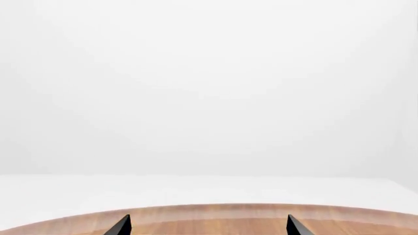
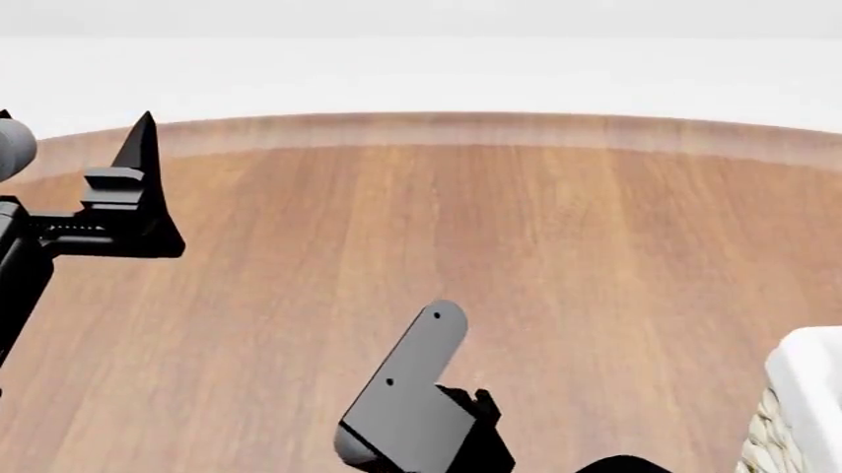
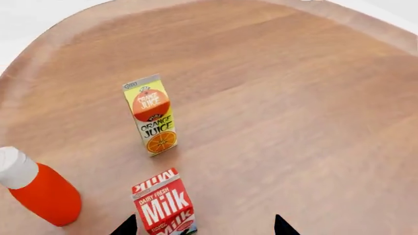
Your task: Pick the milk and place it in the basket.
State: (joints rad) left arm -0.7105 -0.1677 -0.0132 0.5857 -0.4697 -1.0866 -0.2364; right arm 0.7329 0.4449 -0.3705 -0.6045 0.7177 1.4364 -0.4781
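Note:
The milk (image 3: 163,203) is a red carton with white "Milk" lettering, standing upright on the wooden table (image 3: 294,122) in the right wrist view. My right gripper (image 3: 204,227) is open, and the milk stands between its two dark fingertips (image 3: 127,226), close to one of them and not touching. In the head view the right arm (image 2: 408,394) is low in the middle and hides the milk. The basket (image 2: 806,394) shows only as a white-lined corner at the right edge. My left gripper (image 1: 209,226) is open and empty, held above the table's far left (image 2: 132,187).
An orange-and-yellow "Orange Juice" carton (image 3: 151,115) stands upright beyond the milk. A red bottle with a white cap (image 3: 39,188) stands beside the milk. The round table's far rim (image 2: 460,126) meets a white floor.

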